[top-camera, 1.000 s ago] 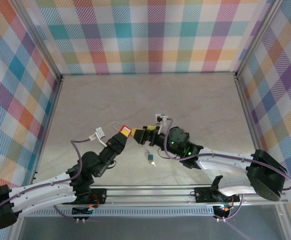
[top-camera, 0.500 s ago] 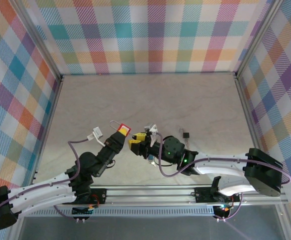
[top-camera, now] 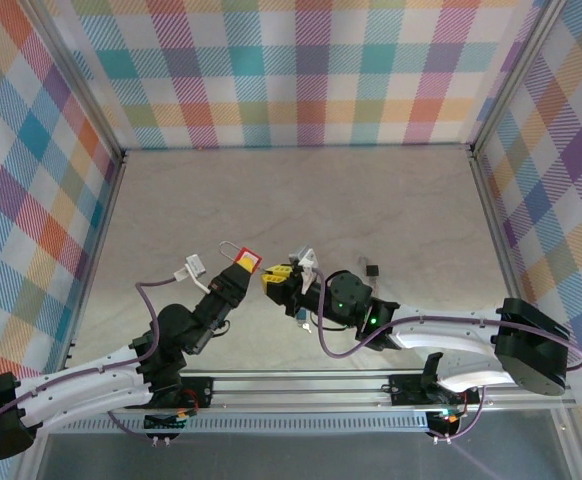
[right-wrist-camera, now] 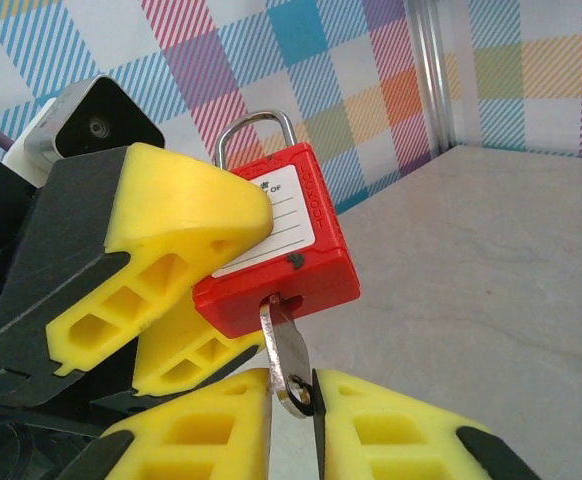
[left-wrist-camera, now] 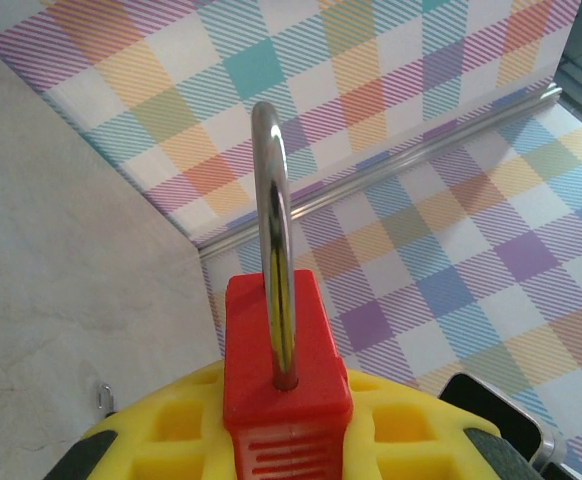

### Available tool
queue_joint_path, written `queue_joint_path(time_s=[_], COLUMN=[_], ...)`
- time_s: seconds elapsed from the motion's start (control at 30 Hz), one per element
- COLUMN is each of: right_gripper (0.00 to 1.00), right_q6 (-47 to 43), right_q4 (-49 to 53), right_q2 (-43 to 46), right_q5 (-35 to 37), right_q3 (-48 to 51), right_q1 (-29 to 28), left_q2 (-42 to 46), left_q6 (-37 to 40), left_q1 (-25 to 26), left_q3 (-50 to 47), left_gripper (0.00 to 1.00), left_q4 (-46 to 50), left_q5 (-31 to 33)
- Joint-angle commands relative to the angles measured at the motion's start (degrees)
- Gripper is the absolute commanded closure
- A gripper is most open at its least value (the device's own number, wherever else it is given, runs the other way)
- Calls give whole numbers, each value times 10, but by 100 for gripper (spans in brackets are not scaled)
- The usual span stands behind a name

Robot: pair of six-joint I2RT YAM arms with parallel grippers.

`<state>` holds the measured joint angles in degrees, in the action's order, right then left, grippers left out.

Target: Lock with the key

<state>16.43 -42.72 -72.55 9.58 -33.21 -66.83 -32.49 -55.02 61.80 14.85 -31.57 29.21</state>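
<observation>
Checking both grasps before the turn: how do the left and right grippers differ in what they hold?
The left gripper clamps the red padlock body; the right gripper is closing on the thin metal key seated in the padlock's underside. The left gripper's grip is nearly closed, the right gripper's too. Both are yellow-fingered.

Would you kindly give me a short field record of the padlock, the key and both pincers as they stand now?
padlock: red, held off the table
left pincer: shut on padlock body
key: blade inserted into the padlock's underside
right pincer: closing on key head
shackle: metal; latched or not, unclear
</observation>
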Motion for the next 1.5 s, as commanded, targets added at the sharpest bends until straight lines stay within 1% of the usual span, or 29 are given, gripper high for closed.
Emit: queue_joint_path(time_s=[0.0, 0.1, 0.23, 0.33, 0.4, 0.67, 0.7, 0.73, 0.77, 0.83, 0.93, 1.07, 1.13, 1.2, 1.23, 1.3, 1.37, 1.47], right_gripper=[79, 81, 86, 93, 100, 100, 90, 74, 63, 66, 66, 71, 81, 85, 86, 82, 68, 65], right_q6=[-17, -18, -20, -18, -12, -6, -8, -14, -15, -22, -30, -52, -65, -79, -84, -96, -114, -159], right_q4=[-10, -9, -8, -3, -3, -32, -33, -37, -39, -44, -53, -55, -53, -43, -41, -43, -46, -51], right_q2=[6, 3, 10, 15, 15, 18, 18, 17, 16, 13, 13, 24, 23, 17, 14, 11, 8, 3], right_q5=[-10, -7, -5, -13, -22, -51, -50, -53, -52, -53, -44, -32, -32, -32, -30, -29, -17, 0], right_q3=[-21, -26, -28, -32, -33, -21, -20, -19, -18, -17, -15, -15, -18, -25, -26, -25, -25, -26], right_q1=[-2, -3, -2, -2, -2, -2, -2, -2, -2, -2, -2, -2, -2, -2, -2, -6, -11, -22], left_q2=[8, 7, 7, 8, 9, 5, 3, 2, -1, -4, -7, 0, 2, 2, 2, 4, 6, 6], left_q6=[3, 2, 3, -1, 1, 12, 12, 11, 10, 8, 8, 7, 1, -5, -4, -4, -7, -10], left_q1=[4, 4, 4, 4, 4, 4, 4, 4, 5, 4, 4, 4, 4, 4, 4, 4, 4, 4], left_q3=[17, 17, 14, 5, 3, -4, -5, -7, -8, -9, -8, -13, -20, -23, -23, -20, -21, -22], left_gripper=[100, 100, 100, 100, 100, 100, 100, 100, 100, 100, 100, 100, 100, 100, 100, 100, 100, 100], left_q4=[-16, -15, -15, -25, -28, -55, -60, -64, -71, -78, -86, -85, -88, -94, -94, -92, -88, -88], left_q5=[1, 0, -4, -4, -5, -26, -29, -32, -35, -39, -42, -36, -31, -28, -28, -29, -28, -28])
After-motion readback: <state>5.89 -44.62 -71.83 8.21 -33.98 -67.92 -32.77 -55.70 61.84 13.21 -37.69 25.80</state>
